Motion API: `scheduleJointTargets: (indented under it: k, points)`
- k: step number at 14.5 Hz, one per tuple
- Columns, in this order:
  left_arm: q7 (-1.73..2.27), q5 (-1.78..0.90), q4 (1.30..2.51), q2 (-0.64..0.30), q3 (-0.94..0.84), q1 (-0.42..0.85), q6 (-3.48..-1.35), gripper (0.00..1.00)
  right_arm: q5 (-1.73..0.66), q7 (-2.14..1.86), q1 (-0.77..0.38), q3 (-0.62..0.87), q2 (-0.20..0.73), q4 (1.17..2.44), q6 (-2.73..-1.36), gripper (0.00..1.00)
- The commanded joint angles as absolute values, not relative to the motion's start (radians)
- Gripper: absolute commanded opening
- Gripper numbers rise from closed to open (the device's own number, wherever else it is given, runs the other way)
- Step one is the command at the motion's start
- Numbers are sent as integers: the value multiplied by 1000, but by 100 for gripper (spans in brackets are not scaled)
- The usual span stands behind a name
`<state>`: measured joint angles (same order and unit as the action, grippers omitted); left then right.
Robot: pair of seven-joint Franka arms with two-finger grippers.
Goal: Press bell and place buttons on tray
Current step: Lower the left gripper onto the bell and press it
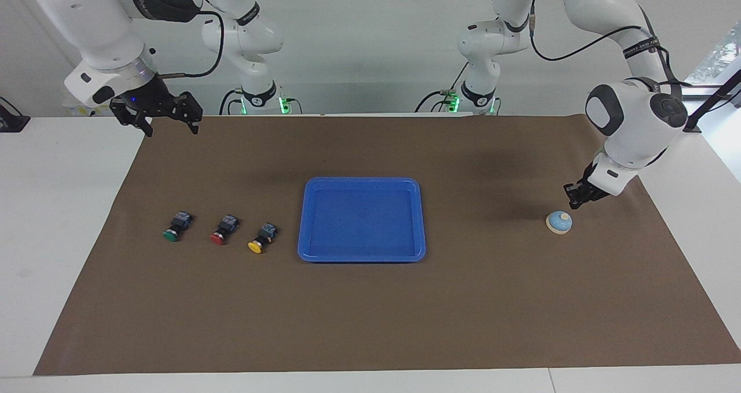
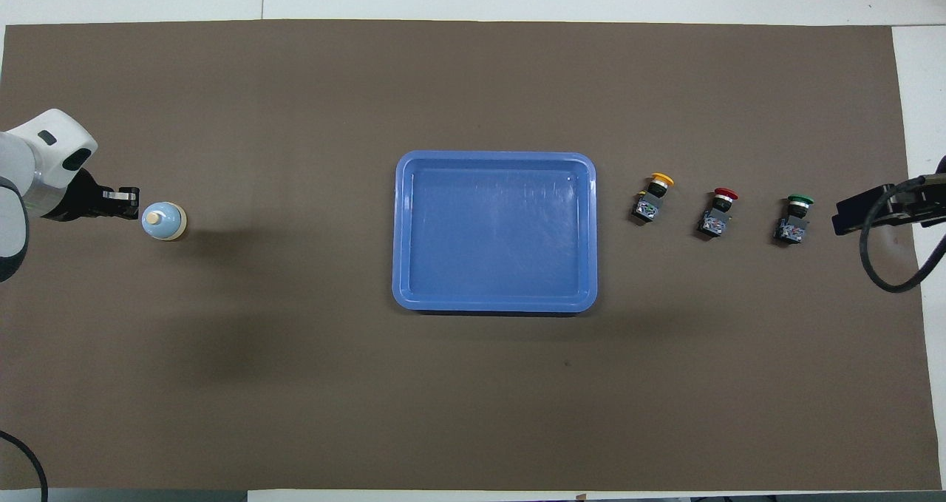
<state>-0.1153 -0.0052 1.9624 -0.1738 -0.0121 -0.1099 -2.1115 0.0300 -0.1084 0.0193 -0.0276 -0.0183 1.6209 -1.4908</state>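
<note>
three black-bodied push buttons (image 1: 220, 231) lie outside the empty bright-blue plastic tray (image 1: 361, 255); left gripper (image 1: 576, 197), jaws shut, nears the light-blue dome bell (image 1: 559, 222); right gripper (image 1: 168, 120) waits released.

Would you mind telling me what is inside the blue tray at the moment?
Nothing: the tray shows only its bare blue floor, uncovered. The green, red and yellow buttons lie on the brown mat.
</note>
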Motion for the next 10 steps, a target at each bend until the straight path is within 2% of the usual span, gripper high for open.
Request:
scheduleJointTargets:
  k: [1, 5, 8, 9, 10]
  points:
    - [-135, -11, 2002, -190, -15, -120, -2180, 0, 41, -117, 23, -25, -28, 1626, -1477, 100]
    - [-135, -11, 2008, -247, -14, -121, -2235, 0, 41, -118, 23, -25, -28, 1626, -1477, 100]
    - [-135, -11, 2007, -255, -14, -132, -2223, 0, 41, -118, 23, -25, -29, 1626, -1477, 100]
    - [-135, -11, 1990, -253, -14, -130, -2197, 9, 41, -117, 23, -25, -28, 1626, -1477, 100]
    - [-135, -11, 1959, -250, -15, -126, -2156, 28, 41, -118, 23, -25, -29, 1626, -1477, 100]
